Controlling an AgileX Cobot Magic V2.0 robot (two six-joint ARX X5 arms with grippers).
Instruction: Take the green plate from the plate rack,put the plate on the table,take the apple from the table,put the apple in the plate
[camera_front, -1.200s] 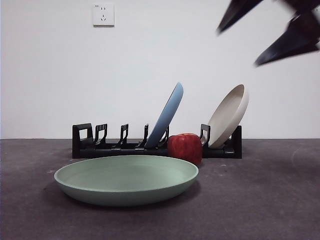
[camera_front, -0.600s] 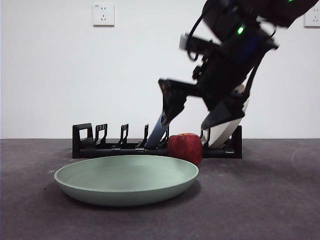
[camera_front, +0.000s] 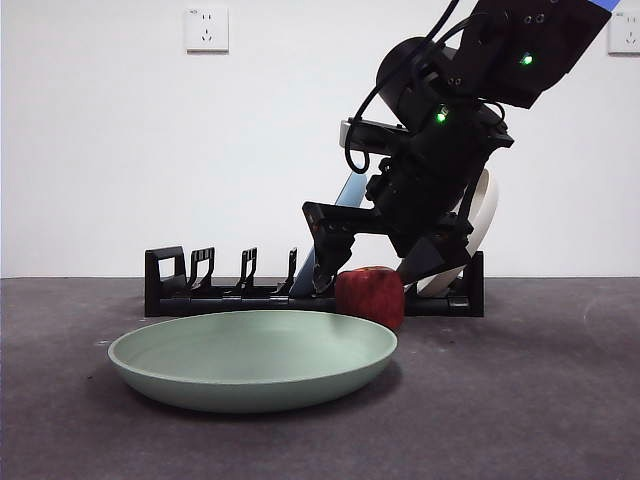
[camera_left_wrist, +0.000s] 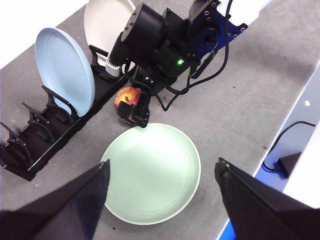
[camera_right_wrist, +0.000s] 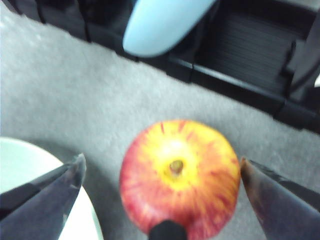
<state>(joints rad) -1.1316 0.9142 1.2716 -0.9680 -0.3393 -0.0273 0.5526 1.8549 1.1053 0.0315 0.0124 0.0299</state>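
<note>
While your right gripper (camera_front: 368, 268) hangs low over the apple (camera_front: 371, 295), its two black jaws stand apart, one on either side of the fruit, and neither touches it in the right wrist view. You can see the apple (camera_right_wrist: 180, 177) there from above, stem dimple up, sitting on the table (camera_right_wrist: 75, 100) between the spread jaws.

From the front, the apple lies on the table (camera_front: 540, 400) at about 1 o'clock from the green plate (camera_front: 252, 357), just beside its rim; whether the two touch, you cannot tell. The green plate lies flat on the table, in front of the plate rack (camera_front: 215, 285).

Close behind the apple runs the plate rack, and that is what crowds your gripper. A light blue plate (camera_front: 345, 200) leans in its slot at roughly 11 o'clock from the apple, largely hidden by the arm, and a cream-white plate (camera_front: 484, 215) leans at about 2 o'clock, near the rack's end post. On the wall behind, a white socket (camera_front: 206, 29) sits high up.

Your left gripper (camera_left_wrist: 162, 192) waits high above the table, jaws wide apart and holding nothing. Its view looks down on the green plate (camera_left_wrist: 152, 172), the apple (camera_left_wrist: 126, 96) half under the right arm, the plate rack (camera_left_wrist: 45, 135), the light blue plate (camera_left_wrist: 65, 70) and the cream-white plate (camera_left_wrist: 102, 20).
</note>
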